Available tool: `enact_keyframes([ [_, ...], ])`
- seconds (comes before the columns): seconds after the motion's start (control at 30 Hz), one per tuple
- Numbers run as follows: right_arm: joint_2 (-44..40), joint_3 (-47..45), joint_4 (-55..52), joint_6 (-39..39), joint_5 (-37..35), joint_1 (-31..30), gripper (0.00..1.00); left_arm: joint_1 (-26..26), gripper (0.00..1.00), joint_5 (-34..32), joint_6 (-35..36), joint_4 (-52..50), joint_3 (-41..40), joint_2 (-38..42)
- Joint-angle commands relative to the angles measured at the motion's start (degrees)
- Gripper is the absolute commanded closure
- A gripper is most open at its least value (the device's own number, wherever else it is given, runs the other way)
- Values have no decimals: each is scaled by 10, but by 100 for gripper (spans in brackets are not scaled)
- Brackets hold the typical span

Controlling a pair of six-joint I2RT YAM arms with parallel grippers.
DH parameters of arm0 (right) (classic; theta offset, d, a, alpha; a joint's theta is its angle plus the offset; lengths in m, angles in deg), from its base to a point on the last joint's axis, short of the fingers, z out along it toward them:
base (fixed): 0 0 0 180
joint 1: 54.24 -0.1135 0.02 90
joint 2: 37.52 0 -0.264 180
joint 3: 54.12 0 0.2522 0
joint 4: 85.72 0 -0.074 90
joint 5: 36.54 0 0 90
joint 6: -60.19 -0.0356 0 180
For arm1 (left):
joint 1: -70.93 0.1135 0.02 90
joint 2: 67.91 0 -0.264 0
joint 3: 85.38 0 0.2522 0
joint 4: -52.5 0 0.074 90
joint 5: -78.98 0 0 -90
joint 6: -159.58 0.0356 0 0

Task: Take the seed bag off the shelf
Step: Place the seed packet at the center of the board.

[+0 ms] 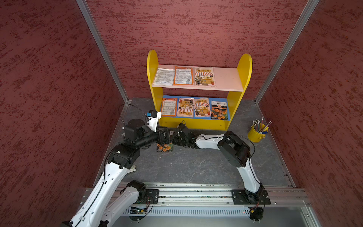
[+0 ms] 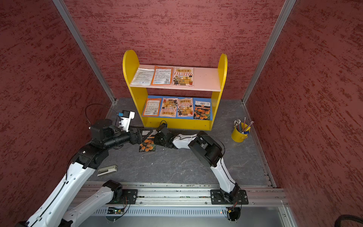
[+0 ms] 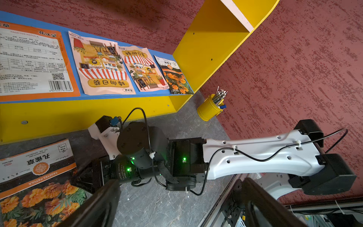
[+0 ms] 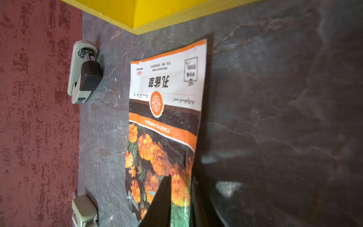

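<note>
The shelf (image 1: 198, 124) (image 2: 176, 124) stands against the back wall, with flat seed packets on its pink and blue boards. One seed bag (image 1: 164, 147) (image 2: 147, 145) (image 3: 39, 186) (image 4: 163, 118), printed with orange marigolds, lies flat on the grey table in front of the shelf's yellow base. My right gripper (image 4: 181, 180) (image 2: 151, 137) is low at the bag's right edge. Its jaws stand a little apart, with the bag's edge showing between them. My left gripper (image 3: 180, 208) is wide open high above the table, with nothing between its fingers.
Three packets lie on the upper board (image 1: 225, 78) and several on the lower blue board (image 1: 228, 110). A grey stapler (image 2: 107, 170) (image 4: 83, 72) lies at the front left. A yellow pencil cup (image 1: 257, 133) (image 3: 209, 109) stands right of the shelf. Red walls close in three sides.
</note>
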Motion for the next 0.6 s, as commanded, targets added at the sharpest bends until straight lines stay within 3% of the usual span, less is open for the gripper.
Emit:
enact_keyframes([
  [0.0,8,12,-1,6,-9,3,75,3,0,-1,5,8,-4,6],
  [0.27,-36,-23,-11,31,-48,7,71,4,0,-13,9,-2,0,6],
  [0.57,-171,-94,-9,147,-34,10,58,4,0,-13,12,0,14,-10],
])
